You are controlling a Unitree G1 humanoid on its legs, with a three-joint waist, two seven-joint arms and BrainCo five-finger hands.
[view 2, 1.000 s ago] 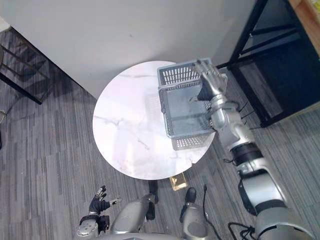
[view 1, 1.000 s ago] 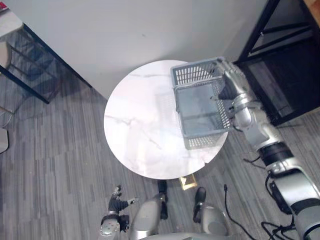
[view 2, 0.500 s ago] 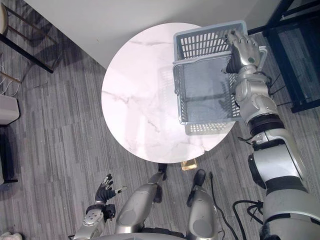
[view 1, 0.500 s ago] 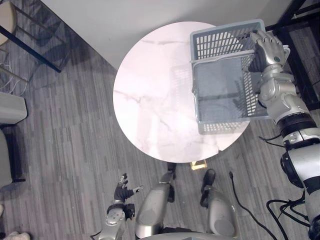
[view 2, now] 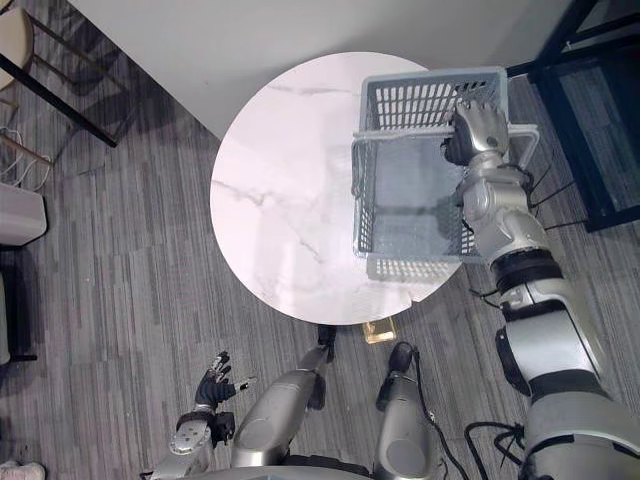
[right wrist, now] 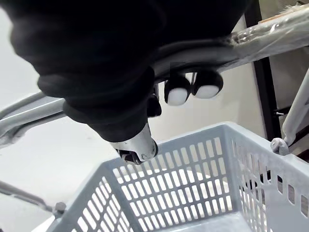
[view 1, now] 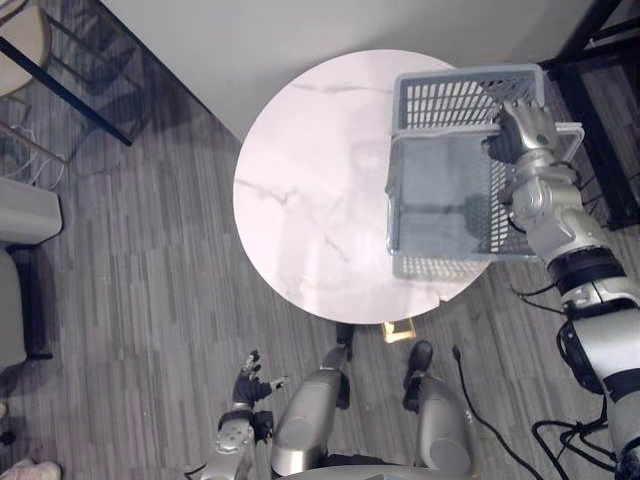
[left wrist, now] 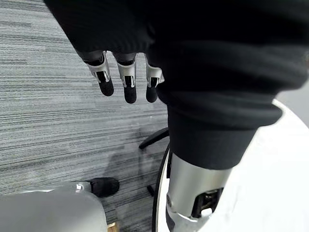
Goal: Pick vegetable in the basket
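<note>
Clearly the basket (view 1: 447, 101), grey with slotted walls, is empty: its floor is bare and no vegetable lies in it. It hangs over the right side of the round marble table (view 1: 310, 190), its right wall past the table's edge; I cannot tell whether its base touches the top. The right hand (view 1: 520, 130) has its fingers curled round the handle (right wrist: 251, 36) near the right end, gripping it. By my reading, the step in hand is grasping the basket's handle to lift it, with picking not yet begun. The next move likely calls for carrying it off the table, then finding a vegetable. The left hand (view 1: 248, 375) hangs low at the near left, fingers (left wrist: 125, 77) straight and holding nothing.
</note>
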